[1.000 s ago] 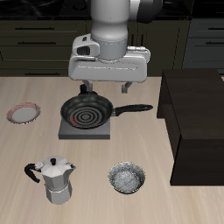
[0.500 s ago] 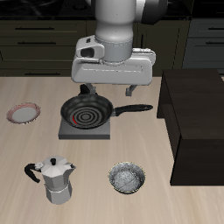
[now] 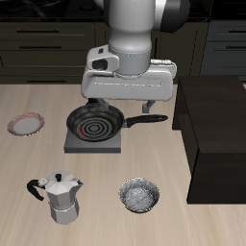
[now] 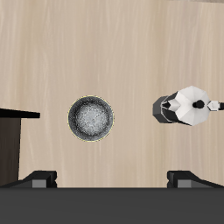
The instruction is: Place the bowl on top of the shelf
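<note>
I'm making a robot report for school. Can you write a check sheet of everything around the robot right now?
Surface: light wooden table, flat.
Job's things: bowl upright on the table near its front edge, untouched; shelf beside it, nothing seen on the part of its flat top that shows.
Clutter: moka pot beside the bowl; frying pan on the stove plate; plate apart, farther back.
Grippers: gripper open, high above the pan, holding nothing.
Cables: nothing seen.
Surroundings: dark cabinets behind the table.
</note>
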Available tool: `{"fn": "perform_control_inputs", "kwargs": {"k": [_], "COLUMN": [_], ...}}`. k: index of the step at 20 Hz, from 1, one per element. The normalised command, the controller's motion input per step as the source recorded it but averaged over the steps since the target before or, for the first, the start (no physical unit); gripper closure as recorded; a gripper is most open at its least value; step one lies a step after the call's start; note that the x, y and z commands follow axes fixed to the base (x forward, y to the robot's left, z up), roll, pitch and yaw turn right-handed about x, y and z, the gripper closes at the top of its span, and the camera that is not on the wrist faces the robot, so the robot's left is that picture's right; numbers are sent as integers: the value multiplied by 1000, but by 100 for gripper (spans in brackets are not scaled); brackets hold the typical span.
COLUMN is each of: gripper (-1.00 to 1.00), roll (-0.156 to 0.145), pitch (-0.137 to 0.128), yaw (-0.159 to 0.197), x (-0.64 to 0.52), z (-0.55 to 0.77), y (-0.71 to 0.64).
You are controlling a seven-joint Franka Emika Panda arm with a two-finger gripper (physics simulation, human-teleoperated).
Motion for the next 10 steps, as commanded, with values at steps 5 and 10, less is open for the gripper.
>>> {"fn": "perform_control_inputs", "kwargs": {"k": [5, 10], "gripper": [-100, -100], "roll": [18, 15], "pitch": [11, -2], "yaw": [3, 32], "x": [79, 65], "z": [-41, -208], "y": [147, 113]}}
